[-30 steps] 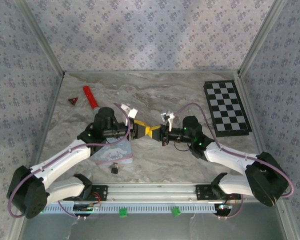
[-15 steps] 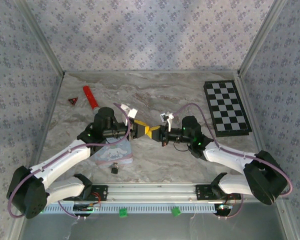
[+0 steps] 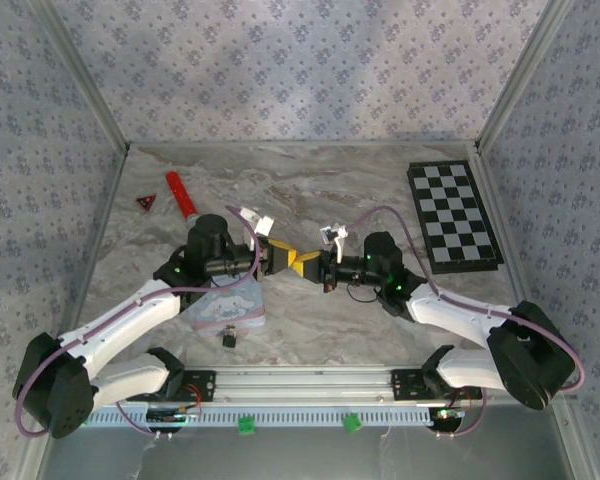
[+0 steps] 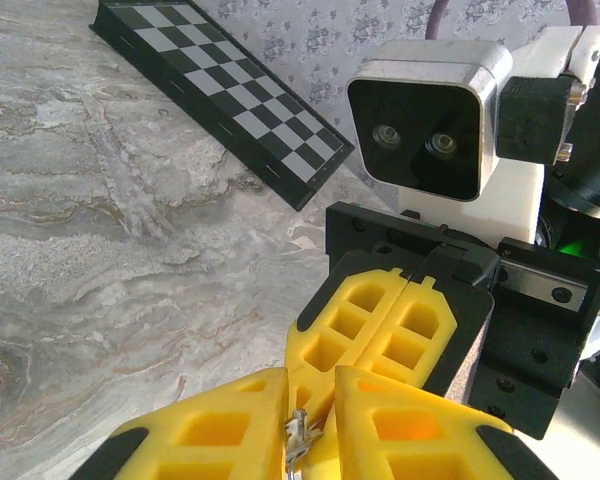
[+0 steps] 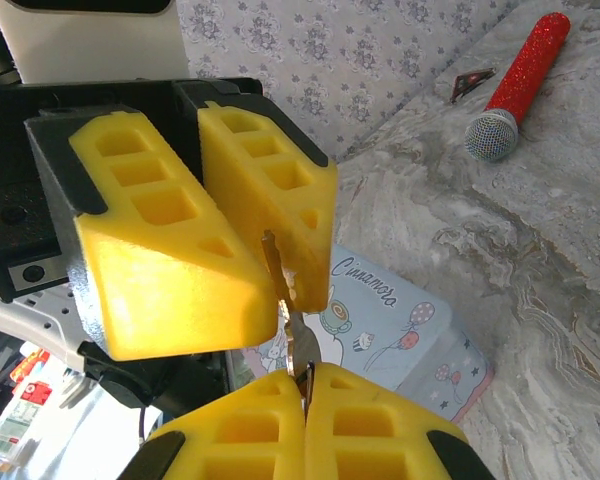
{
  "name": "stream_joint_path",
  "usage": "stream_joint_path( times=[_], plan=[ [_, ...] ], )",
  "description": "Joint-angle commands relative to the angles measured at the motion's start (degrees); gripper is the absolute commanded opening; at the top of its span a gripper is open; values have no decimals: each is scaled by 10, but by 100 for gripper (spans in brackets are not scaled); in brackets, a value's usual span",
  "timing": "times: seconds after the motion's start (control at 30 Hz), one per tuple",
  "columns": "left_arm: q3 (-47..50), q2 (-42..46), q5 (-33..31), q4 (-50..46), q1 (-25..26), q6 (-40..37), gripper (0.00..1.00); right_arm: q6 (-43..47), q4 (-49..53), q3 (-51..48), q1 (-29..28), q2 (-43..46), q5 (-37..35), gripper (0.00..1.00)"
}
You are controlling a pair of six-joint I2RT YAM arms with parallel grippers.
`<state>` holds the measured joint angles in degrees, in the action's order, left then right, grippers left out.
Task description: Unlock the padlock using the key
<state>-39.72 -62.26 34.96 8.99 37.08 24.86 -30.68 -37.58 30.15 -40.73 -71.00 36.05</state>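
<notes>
1 key point(image 5: 298, 345), ends hidden inside left hand point(image 5: 283, 295) and right hand point(image 5: 305, 390)

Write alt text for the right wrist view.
The right gripper, shut at the bottom edge, pinches a thin metal key whose upper end sits between the yellow fingertips of the left gripper facing it. Behind lie a pale blue cartoon tin and a red microphone on the marble table.

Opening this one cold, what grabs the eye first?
The left gripper and right gripper meet tip to tip mid-table with the key between them, the right one shut on it. The padlock lies untouched near the front edge, by the pastel tin.
</notes>
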Motion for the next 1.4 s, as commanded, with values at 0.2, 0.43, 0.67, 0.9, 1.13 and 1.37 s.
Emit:
stream_joint_path(
  times=[0.2,0.43,0.67,0.9,1.13,1.37],
  plan=[
    [-24,14,6,8,1,-3,12,-12,-18,3,6,-12,1,0],
    [-24,14,2,7,0,-2,7,-15,-19,2,7,-12,-2,0],
    [-26,16,4,7,1,0,3,-31,-30,1,20,-19,3,0],
    [-31,12,-5,3,1,4,0,-38,-27,7,25,-29,5,0],
    [-33,10,-29,2,1,10,0,-47,-29,9,35,-35,5,2],
    [-41,0,-106,-8,0,42,0,-49,-29,11,39,-39,1,19]
  ],
)
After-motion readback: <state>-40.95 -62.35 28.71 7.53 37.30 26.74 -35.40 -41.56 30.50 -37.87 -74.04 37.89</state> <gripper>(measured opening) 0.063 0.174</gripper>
